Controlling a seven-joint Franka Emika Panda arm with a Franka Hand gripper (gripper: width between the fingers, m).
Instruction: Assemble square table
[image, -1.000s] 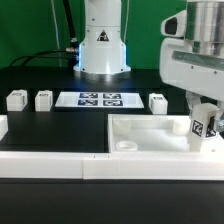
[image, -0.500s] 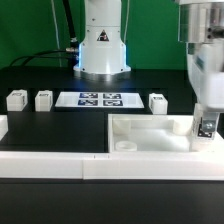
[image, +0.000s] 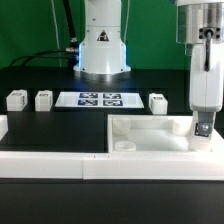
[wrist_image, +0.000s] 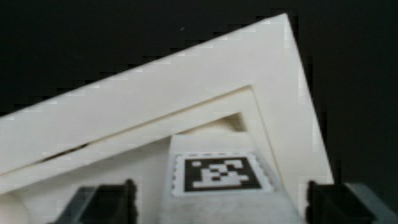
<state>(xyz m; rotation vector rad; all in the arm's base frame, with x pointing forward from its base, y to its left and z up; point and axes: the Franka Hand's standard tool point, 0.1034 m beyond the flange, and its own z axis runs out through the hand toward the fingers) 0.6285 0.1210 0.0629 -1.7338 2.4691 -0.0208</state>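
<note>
Tool (image: 203, 130) at frame right, jaws gripping tagged leg (wrist_image: 221, 172) between fingers, at square table (image: 150, 133) corner.

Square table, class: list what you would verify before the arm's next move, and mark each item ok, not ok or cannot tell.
1. Leg stands at a corner of the tabletop: ok.
2. Gripper jaws open, clear of that leg on both sides: not ok.
3. Leg fully seated in its socket: cannot tell.
4. Three other legs lie loose beside the marker board, in plain sight: ok.
5. All four legs fitted: not ok.
</note>
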